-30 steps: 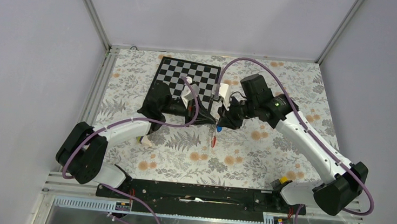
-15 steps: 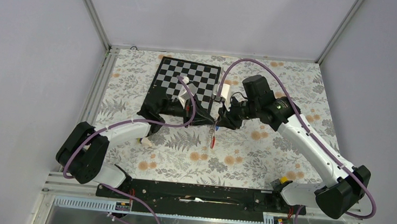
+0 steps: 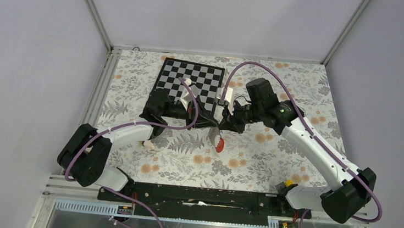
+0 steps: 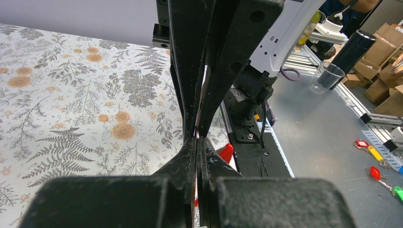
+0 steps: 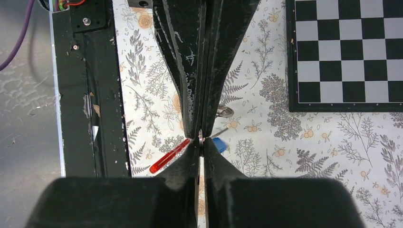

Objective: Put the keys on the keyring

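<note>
My left gripper (image 3: 214, 124) and right gripper (image 3: 222, 124) meet tip to tip above the flowered cloth, both shut. The red-headed key hangs just below them. In the left wrist view the left gripper (image 4: 197, 139) pinches something thin, with the red key (image 4: 227, 152) showing beside its tips. In the right wrist view the right gripper (image 5: 201, 138) is shut on a thin metal ring. The keys' blue tag (image 5: 220, 145) sits just right of the tips, and the red key (image 5: 167, 157) sticks out to the left.
A chessboard (image 3: 191, 80) lies behind the grippers and shows in the right wrist view (image 5: 347, 52). A small white object (image 3: 149, 142) lies under the left arm. The black base rail (image 3: 198, 196) runs along the near edge.
Both grippers have stayed pressed together. The red key has swung slightly right and shows broader. The blue tag under the right gripper now barely shows in the top view.
</note>
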You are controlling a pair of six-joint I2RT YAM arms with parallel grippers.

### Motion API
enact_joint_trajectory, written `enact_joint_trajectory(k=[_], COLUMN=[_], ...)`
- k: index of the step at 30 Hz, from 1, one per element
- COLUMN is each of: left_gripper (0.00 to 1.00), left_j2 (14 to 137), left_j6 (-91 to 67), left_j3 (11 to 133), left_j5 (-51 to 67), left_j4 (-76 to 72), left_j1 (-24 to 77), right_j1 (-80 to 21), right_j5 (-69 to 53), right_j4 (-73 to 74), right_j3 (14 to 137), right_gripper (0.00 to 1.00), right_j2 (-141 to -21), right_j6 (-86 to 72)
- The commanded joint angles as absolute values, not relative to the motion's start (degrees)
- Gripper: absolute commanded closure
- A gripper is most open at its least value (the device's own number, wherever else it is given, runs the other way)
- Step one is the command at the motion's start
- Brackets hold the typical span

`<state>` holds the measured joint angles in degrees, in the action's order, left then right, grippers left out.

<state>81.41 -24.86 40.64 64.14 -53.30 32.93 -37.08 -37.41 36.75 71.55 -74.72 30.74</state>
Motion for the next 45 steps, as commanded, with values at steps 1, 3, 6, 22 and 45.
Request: enact_joint_trajectory(k=[1,3,6,22,45], left_gripper=[1.0,1.0,0.89,0.75,1.0], left_j2=[80.6,80.44,80.13,81.03,80.1], left_j6=[-22.91,-19.75,-15.79,-8.78,-24.28], left_j3=[40.94,41.7,43.33,47.62,42.2], left_j5=[64.85,64.63,63.89,62.43,63.28], left_j4=[-55.65,-52.2,-46.3,-35.59,-56.06], left_j1=[33.21,33.16,33.22,34.69,32.75], right_j1=[-36.91,-36.85,-36.87,-36.97,-36.37], right_j5=[-36.51,-36.22,-36.29,-36.5,-33.05], right_j4=[35.0,35.71,37.62,44.51,36.84], right_j3=[71.73,72.24,73.48,78.9,73.7], right_gripper=[1.0,1.0,1.0,1.0,0.72], right_j2=[-72.91,-73.04,-74.04,-80.46,-73.18], right_j6=[31.42,31.61,31.57,30.95,29.29])
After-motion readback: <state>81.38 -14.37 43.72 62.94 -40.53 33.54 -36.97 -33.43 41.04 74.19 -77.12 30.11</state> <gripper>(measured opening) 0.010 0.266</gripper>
